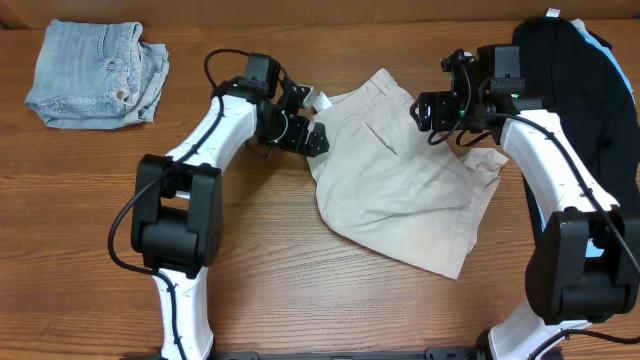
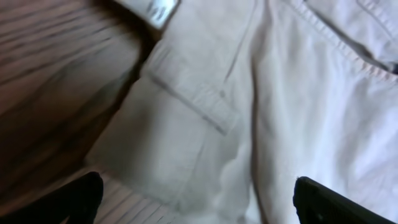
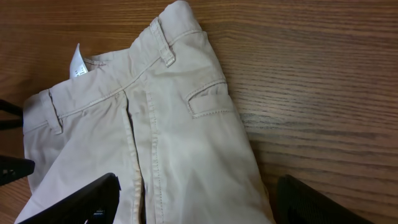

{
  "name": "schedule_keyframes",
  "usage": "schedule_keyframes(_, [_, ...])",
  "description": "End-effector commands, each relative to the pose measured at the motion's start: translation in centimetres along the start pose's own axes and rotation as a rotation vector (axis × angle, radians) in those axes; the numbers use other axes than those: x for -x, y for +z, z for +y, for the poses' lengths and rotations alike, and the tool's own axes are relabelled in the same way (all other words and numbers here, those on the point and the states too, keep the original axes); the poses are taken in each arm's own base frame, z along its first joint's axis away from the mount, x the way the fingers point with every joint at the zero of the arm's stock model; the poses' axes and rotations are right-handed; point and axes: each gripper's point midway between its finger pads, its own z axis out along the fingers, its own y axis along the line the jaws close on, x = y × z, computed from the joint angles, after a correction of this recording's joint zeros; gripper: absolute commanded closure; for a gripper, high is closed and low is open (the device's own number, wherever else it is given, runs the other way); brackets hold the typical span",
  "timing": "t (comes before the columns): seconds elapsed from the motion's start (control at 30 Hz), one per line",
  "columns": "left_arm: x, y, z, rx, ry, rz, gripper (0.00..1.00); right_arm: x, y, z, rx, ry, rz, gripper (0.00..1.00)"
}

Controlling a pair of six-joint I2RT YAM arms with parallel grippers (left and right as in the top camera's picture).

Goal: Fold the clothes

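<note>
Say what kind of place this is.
Probably a robotics lab bench set up for laundry-folding trials: a white-and-black left robot arm and right robot arm at a brown wood-grain table, light beige khaki shorts spread between them, folded faded blue denim shorts set aside.

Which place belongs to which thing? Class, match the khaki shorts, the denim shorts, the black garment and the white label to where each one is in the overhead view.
Things:
1. khaki shorts
2. denim shorts
3. black garment
4. white label

Places:
A. far left corner of the table
B. far right edge of the table
C. at the khaki waistband
D. middle of the table, spread out

Pairs: 1-D, 2-A, 3-B, 4-C
</note>
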Motion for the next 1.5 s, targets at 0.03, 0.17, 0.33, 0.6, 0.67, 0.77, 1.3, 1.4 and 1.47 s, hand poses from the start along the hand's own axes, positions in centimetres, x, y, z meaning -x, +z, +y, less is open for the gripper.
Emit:
schedule_keyframes(0.03, [0.2, 1.6, -1.0, -0.005, 0.03, 0.002, 0.17, 0.6, -0.6, 0.6, 0.011, 0.007, -0.02, 0.2])
schedule_keyframes(0.17, [1.1, 1.9, -1.4, 0.014, 0.065, -0.028, 0.53, 0.4, -0.6, 0.6, 0.011, 0.009, -0.014, 0.3])
schedule_keyframes(0.33, [1.9, 1.1, -1.5, 0.016, 0.03, -0.049, 0.96, -0.1, -0.6, 0.6, 0.01, 0.017, 0.008, 0.45])
schedule_keyframes(0.6, [7.2, -9.0, -3.8, 0.053, 0.015, -0.167, 0.96, -1.5, -1.7, 1.0, 0.007, 0.141, 0.071, 0.46])
schedule_keyframes(0.67, [8.6, -12.4, -5.0, 0.074, 0.038, -0.219, 0.96, -2.1, -2.2, 1.3, 0.014, 0.151, 0.093, 0.45])
schedule_keyframes(0.77, [10.3, -17.4, -7.3, 0.097, 0.087, -0.313, 0.96, -3.0, -2.8, 2.0, 0.044, 0.166, 0.132, 0.43])
schedule_keyframes(1.3, [12.7, -33.1, -15.3, 0.124, 0.264, -0.686, 0.96, -1.2, -6.8, 8.1, 0.349, 0.083, 0.066, 0.4])
schedule_keyframes(1.4, [12.5, -35.0, -16.4, 0.125, 0.285, -0.73, 0.96, -0.6, -8.8, 8.7, 0.351, 0.058, 0.021, 0.4])
schedule_keyframes(1.47, [12.4, -36.4, -16.8, 0.139, 0.289, -0.763, 0.96, -0.2, -10.6, 9.3, 0.351, 0.038, -0.015, 0.4])
